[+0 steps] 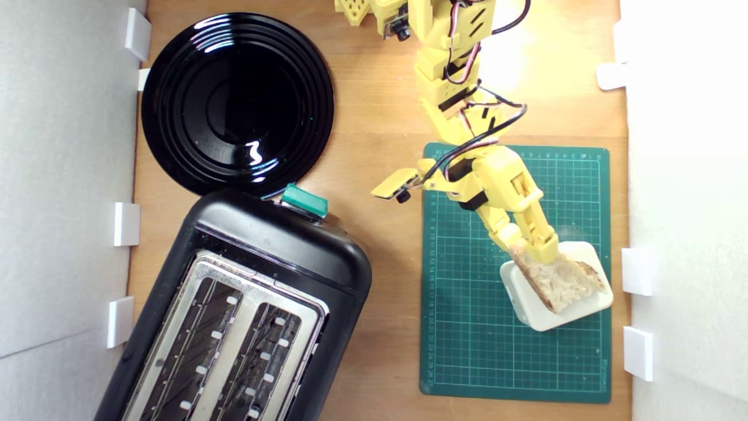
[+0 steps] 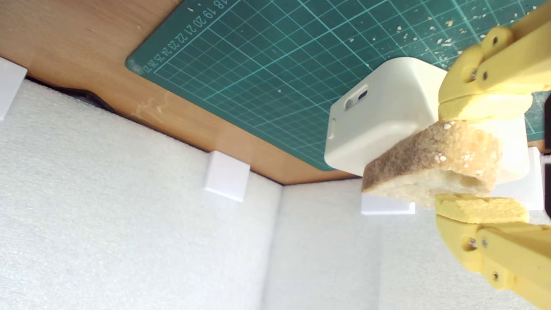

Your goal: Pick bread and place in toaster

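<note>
Yellow gripper (image 1: pixel 533 252) clamped on the wedge-shaped, tan-crusted bread slice (image 1: pixel 560 282) over the white rounded block (image 1: pixel 540 313); only the wrist view shows both pads (image 2: pixel 484 106) pinching it, while the black two-slot toaster (image 1: pixel 280 245) is cut off in the exterior view.

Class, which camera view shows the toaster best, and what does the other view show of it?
The exterior view: the toaster lies at its lower left, both slots and green lever knob visible, its lower part cut off. The wrist view shows none of it.
</note>
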You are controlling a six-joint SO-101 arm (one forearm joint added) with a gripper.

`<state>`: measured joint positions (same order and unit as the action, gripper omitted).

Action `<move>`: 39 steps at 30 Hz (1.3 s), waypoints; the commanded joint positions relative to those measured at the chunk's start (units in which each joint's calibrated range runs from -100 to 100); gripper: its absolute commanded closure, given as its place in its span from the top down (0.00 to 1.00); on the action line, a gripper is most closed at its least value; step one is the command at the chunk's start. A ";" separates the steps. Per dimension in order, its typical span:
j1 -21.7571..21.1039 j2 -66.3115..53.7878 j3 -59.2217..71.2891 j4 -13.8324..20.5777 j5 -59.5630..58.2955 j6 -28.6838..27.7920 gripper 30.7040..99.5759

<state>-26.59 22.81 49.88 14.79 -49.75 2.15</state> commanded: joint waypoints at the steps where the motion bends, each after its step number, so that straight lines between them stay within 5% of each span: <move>1: -0.16 -0.93 -2.45 -0.38 -1.36 0.34 0.52; 15: 0.00 -1.26 -2.18 -0.38 -1.36 -0.08 0.26; 28: -0.32 -6.92 -1.72 -0.38 -0.85 -0.08 0.26; 39: -0.73 -30.88 -2.18 -0.29 21.25 -4.48 0.26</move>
<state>-26.68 2.06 49.88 14.79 -33.22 -1.53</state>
